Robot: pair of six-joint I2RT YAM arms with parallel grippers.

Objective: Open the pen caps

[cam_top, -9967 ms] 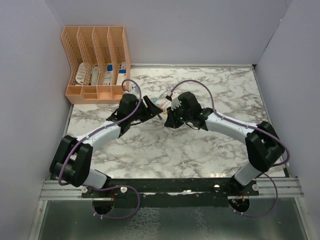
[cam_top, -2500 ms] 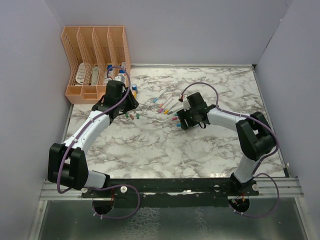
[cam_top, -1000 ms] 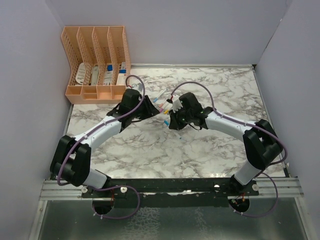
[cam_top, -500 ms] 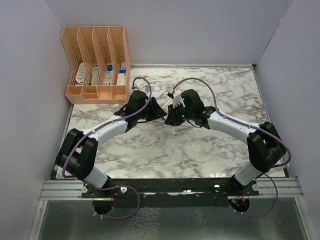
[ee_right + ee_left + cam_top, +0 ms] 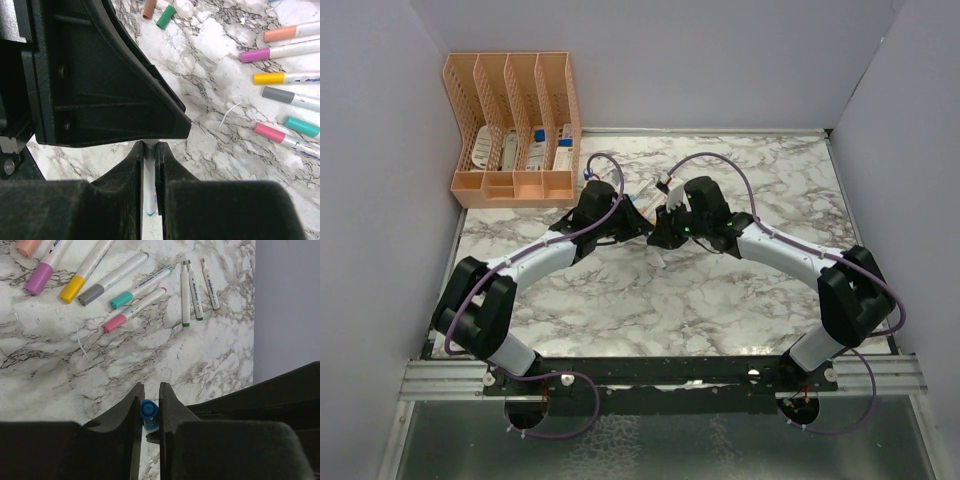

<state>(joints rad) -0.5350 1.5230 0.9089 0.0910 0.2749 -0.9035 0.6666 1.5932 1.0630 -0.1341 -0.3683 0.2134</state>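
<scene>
Two tools meet nose to nose just past the middle of the marble bench (image 5: 740,290), toward 12 o'clock in the overhead view. The left tool (image 5: 149,396) is clenched on a small blue cap (image 5: 149,412), pinched between its two dark fingers above the bench. The right tool (image 5: 148,150) is clamped on a white pen barrel (image 5: 149,200). The barrel lies along the slot between its fingers and points to 12 o'clock, where its far end is hidden behind the left tool's black body. I cannot tell whether the blue cap is on that barrel or already free of it.

In the right wrist view, a brown cap (image 5: 149,8) and a green cap (image 5: 166,16) lie loose on the bench at 12 o'clock, just beside each other. In the left wrist view, several capped pens (image 5: 121,300) lie in a slanted row at 11 o'clock from the tool. Three thin pens (image 5: 192,290) lie side by side at 1 o'clock. An orange organiser (image 5: 510,120) stands at the bench's 10 o'clock corner.
</scene>
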